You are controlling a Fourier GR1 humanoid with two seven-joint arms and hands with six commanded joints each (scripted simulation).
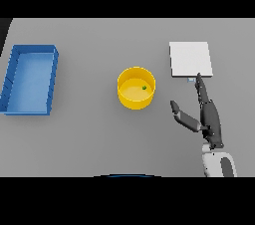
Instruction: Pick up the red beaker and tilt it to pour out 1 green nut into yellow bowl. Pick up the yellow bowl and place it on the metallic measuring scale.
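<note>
Nearest the table's front edge, toward its right side, the robot's right hand rises from a white and grey forearm. Its fingers stretch straight toward the far edge, and the thumb is spread out to the left, so the hand is splayed and grips nothing. The fingertips reach the near edge of the metallic measuring scale, a pale square plate lying flat toward the far right of the table; whether they actually touch it cannot be told.

Left of the hand, near the table's middle, the yellow bowl stands upright, apart from both the hand and the scale. Inside it, toward its right wall, lies 1 green nut.

At the left edge of the table sits a blue tray, a shallow rectangular bin, well apart from the bowl.

No red beaker shows, and the left hand is out of sight.
</note>
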